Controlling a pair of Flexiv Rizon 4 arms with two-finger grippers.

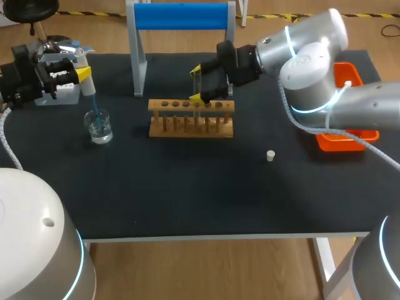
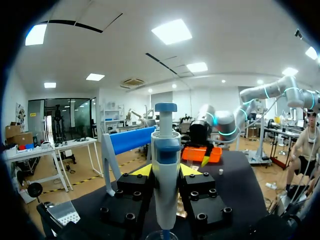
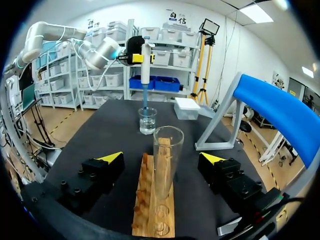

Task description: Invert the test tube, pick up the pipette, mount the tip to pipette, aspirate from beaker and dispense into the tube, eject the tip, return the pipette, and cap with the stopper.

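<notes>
My left gripper (image 1: 83,75) is shut on the white and blue pipette (image 2: 165,145), which it holds upright over the glass beaker (image 1: 99,127). The pipette's blue tip (image 1: 92,104) dips into the beaker's water. The wooden rack (image 1: 190,117) stands mid-table with a clear test tube (image 3: 167,150) upright in it, mouth up. My right gripper (image 3: 161,158) is open around that tube, with its yellow-tipped fingers (image 3: 111,158) well clear on both sides. A small white stopper (image 1: 270,155) lies on the mat to the right of the rack.
A blue-topped stand (image 1: 181,16) rises behind the rack. An orange tray (image 1: 347,139) sits at the right edge under my right arm. A white box (image 3: 187,108) lies beyond the beaker. The black mat (image 1: 187,187) is bare in front.
</notes>
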